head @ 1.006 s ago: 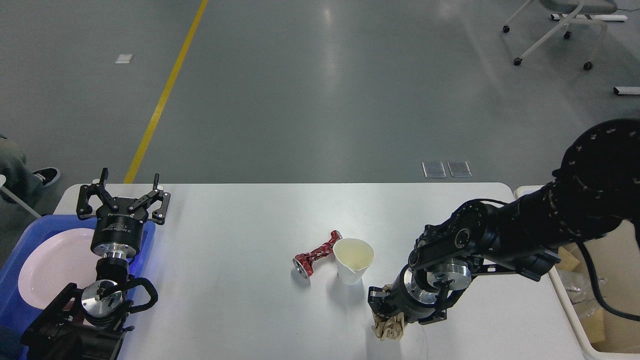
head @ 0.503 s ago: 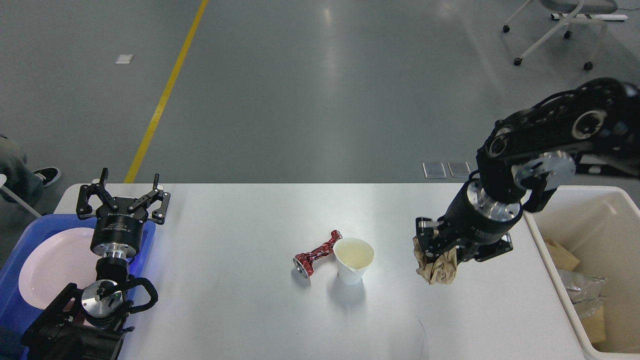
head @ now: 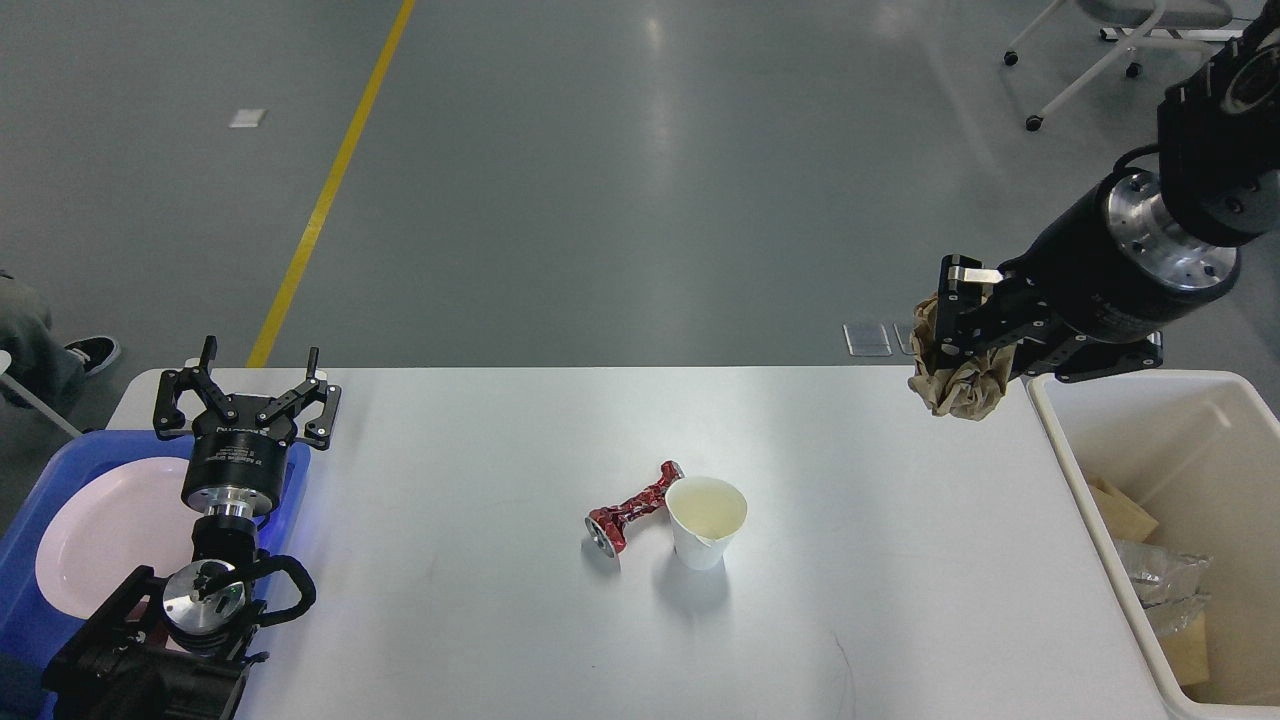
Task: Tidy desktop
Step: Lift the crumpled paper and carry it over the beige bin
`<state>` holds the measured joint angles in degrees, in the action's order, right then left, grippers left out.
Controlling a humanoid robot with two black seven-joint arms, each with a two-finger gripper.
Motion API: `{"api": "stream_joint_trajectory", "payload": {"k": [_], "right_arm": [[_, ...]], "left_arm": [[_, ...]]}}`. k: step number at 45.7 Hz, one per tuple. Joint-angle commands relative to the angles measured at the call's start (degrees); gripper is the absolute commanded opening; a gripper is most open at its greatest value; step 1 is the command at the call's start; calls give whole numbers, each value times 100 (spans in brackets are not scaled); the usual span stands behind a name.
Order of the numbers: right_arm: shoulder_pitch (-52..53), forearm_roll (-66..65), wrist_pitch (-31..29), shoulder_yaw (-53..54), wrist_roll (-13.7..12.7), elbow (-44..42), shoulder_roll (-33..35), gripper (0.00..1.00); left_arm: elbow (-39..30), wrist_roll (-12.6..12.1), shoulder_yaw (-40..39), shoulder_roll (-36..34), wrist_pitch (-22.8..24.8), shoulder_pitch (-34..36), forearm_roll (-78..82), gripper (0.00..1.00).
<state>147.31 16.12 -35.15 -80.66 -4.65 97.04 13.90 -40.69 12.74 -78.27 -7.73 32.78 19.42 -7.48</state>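
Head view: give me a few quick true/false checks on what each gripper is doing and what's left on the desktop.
1. The right gripper is shut on the crumpled brown paper. True.
2. The left gripper holds the crushed red can. False: it is open and empty, above the blue tray; the can lies on the desktop.
3. The white paper cup lies on its side. False: it stands upright beside the can.
4. The beige bin already has scraps in it. True.
5. The white plate sits in the blue tray. True.
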Motion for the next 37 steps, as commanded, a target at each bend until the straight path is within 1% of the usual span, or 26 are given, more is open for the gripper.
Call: {"api": "stream_joint_trajectory", "payload": {"k": [1,6,12,21,24,28,37], "right_arm": [[8,-4,-1,-152,25,-1,-98,0],[-18,-48,-10,-161,-1,-1,-45,0],[-97,-92,8,-231,-10,-18,183,0],[-465,-74,96,-1126,-10,-299,315,0],[-808,-83,131,-1311,-10,-554,526,0],[-1326,-109,323,-1443,-10,-888,956,0],[-2802,-513,1123,-1339,-10,-1775,2002,0]], "left_arm": [[0,0,-4,0,0,0,1,96],[0,0,-4,0,0,0,1,96],[0,0,-4,0,0,0,1,96],[0,0,-4,0,0,0,1,96],[0,0,-4,0,0,0,1,96],[0,0,-4,0,0,0,1,96],[0,0,-4,0,0,-9,1,96]]}}
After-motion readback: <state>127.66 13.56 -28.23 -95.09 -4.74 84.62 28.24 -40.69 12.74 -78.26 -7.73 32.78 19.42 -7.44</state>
